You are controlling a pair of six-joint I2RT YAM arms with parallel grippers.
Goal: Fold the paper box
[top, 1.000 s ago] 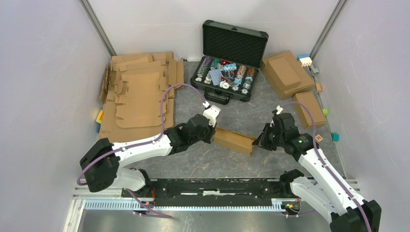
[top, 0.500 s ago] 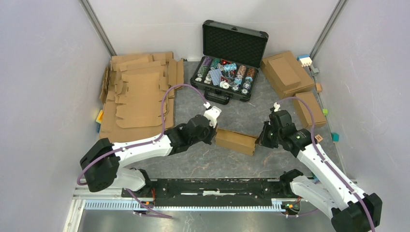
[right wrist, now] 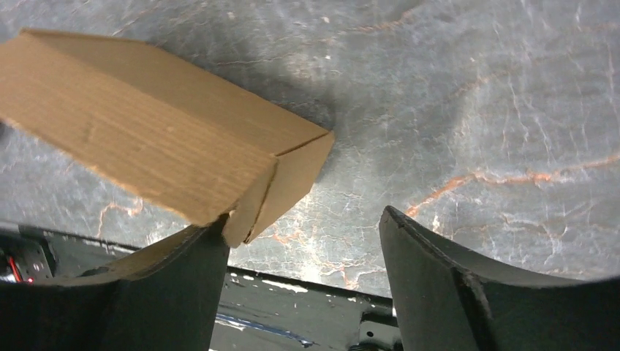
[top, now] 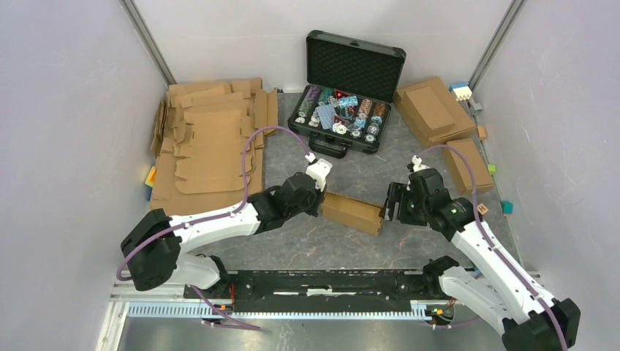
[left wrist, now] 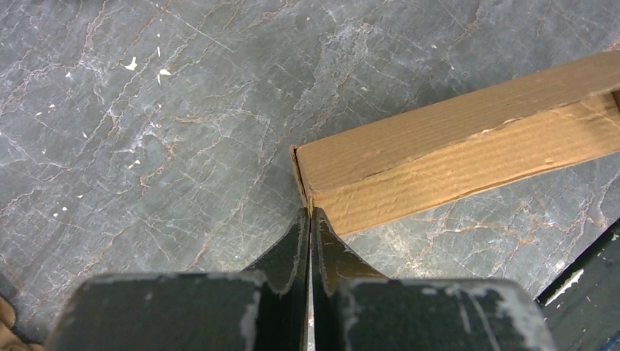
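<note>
The paper box (top: 352, 212) lies near the middle of the grey marbled bench (top: 322, 245), folded up into a long, narrow brown box, still open along one side, that runs slantwise between the two arms, well in front of the open black case (top: 343, 117) of poker chips. The left pincer (top: 319, 201) is at the box's left end. In the left wrist view its two black fingers (left wrist: 292, 248) are pressed tight together, and the thin edge of the box's (left wrist: 453, 153) end wall runs straight down into the seam between their tips, so the left pincer (left wrist: 309, 216) is clamped on that cardboard edge at the corner. The right pincer (top: 391, 205) is at the opposite end with its fingers standing wide apart. From the right wrist camera the box (right wrist: 146, 131) reaches in from the upper left, its tucked end flap faces the gap, and its lowest corner sits just against the inner side of the left-hand finger (right wrist: 197, 270). The other finger is well clear of the cardboard, with bare bench showing between, so the right pincer (right wrist: 300, 219) holds nothing. A dark shadow lies on the bench behind the box's end in that view. At the far left of the bench is a pile of overlapping flat cardboard blanks (top: 212, 142). At the far right a wide brown box (top: 433, 110) sits with a smaller brown box (top: 466, 164) just in front of it.
</note>
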